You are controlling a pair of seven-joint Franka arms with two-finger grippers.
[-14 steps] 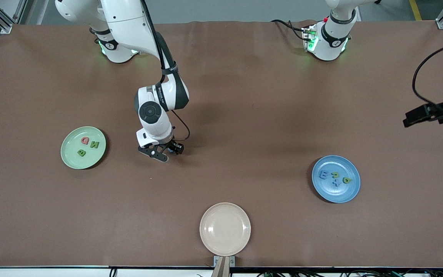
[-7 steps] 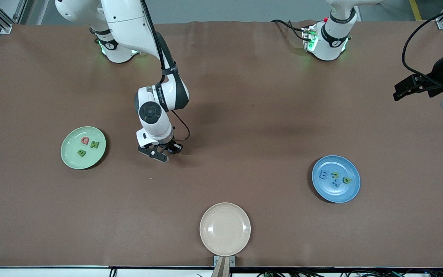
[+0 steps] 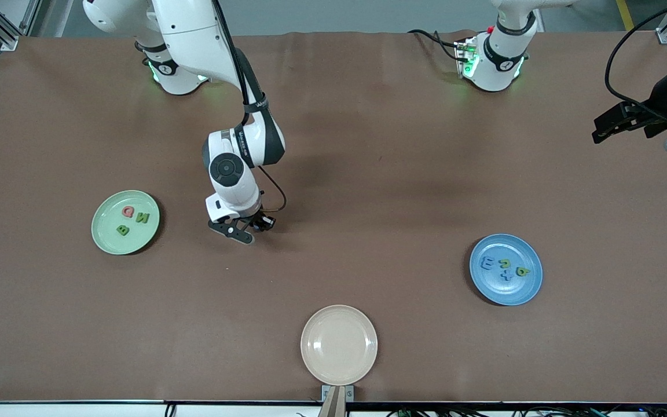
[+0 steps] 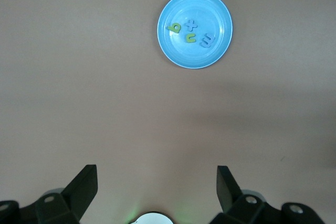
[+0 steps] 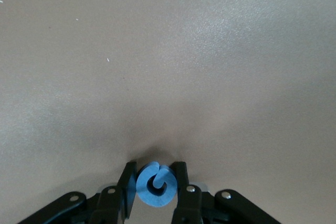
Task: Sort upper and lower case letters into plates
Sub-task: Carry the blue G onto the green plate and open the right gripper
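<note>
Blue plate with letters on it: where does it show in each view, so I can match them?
Front view: the blue plate lies on the table toward the left arm's end, four letters on it.
Left wrist view: the same plate, seen from above with the left gripper open.
Right wrist view: not in it.
Shared landmark: the brown table.

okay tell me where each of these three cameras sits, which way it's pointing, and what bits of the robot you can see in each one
Front view: high across the table, facing both bases; shows both arms, the right gripper low on the table, the left gripper raised, three plates.
Left wrist view: on the left wrist, looking down at the blue plate; its open fingers show.
Right wrist view: on the right wrist, close to the table; fingers clamp a blue letter.
Shared: front and left wrist views both show the blue plate.
</note>
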